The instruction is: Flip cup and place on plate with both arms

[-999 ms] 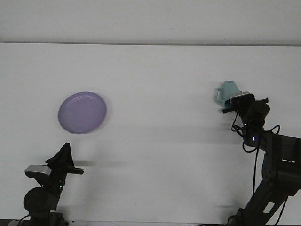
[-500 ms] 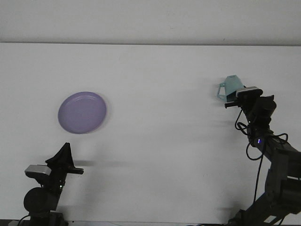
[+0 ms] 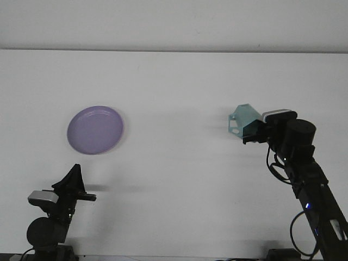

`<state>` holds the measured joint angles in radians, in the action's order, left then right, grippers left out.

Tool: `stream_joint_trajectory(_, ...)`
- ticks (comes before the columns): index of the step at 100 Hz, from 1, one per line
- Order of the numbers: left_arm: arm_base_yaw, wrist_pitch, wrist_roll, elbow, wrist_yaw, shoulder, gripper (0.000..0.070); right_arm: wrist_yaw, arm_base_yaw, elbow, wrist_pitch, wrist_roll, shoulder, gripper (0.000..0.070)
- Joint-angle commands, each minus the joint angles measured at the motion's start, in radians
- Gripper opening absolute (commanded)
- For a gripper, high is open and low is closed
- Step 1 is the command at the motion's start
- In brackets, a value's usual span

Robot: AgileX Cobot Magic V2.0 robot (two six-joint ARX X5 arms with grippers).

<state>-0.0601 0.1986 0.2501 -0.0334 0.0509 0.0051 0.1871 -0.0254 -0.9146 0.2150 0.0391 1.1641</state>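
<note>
A light teal cup (image 3: pixel 243 117) with a handle hangs above the white table at the right. My right gripper (image 3: pixel 250 132) is shut on it from the right side. The cup is tilted, its handle pointing left and down. A round purple plate (image 3: pixel 95 129) lies flat at the left of the table, with nothing on it. My left gripper (image 3: pixel 73 178) sits low at the bottom left, below the plate and apart from it, its dark fingers pointing up together.
The white table (image 3: pixel 174 81) fills the view up to a pale back wall. My right arm (image 3: pixel 310 185) rises from the bottom right corner with cables along it.
My right gripper has lifted the cup and carried it left and nearer, turning it as it went. The left arm has stayed in place.
</note>
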Motion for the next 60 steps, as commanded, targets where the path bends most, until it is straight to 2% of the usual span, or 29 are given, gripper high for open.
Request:
stream_joint_trajectory(1,0.001,0.011,-0.002,0.006,-0.003,-0.001,0.0012,0.0,-0.038,-0.036,0.116,-0.057,-0.018,0.0004)
stream_joint_trajectory(31,0.001,0.009,-0.002,0.006,-0.003,-0.001,0.0012,0.004,-0.301,-0.282,0.656,-0.062,0.018,0.0004)
stream_joint_trajectory(60,0.001,-0.011,-0.002,0.006,-0.003,-0.001,0.0012,-0.007,-0.528,-0.478,0.873,-0.049,0.233,0.0004)
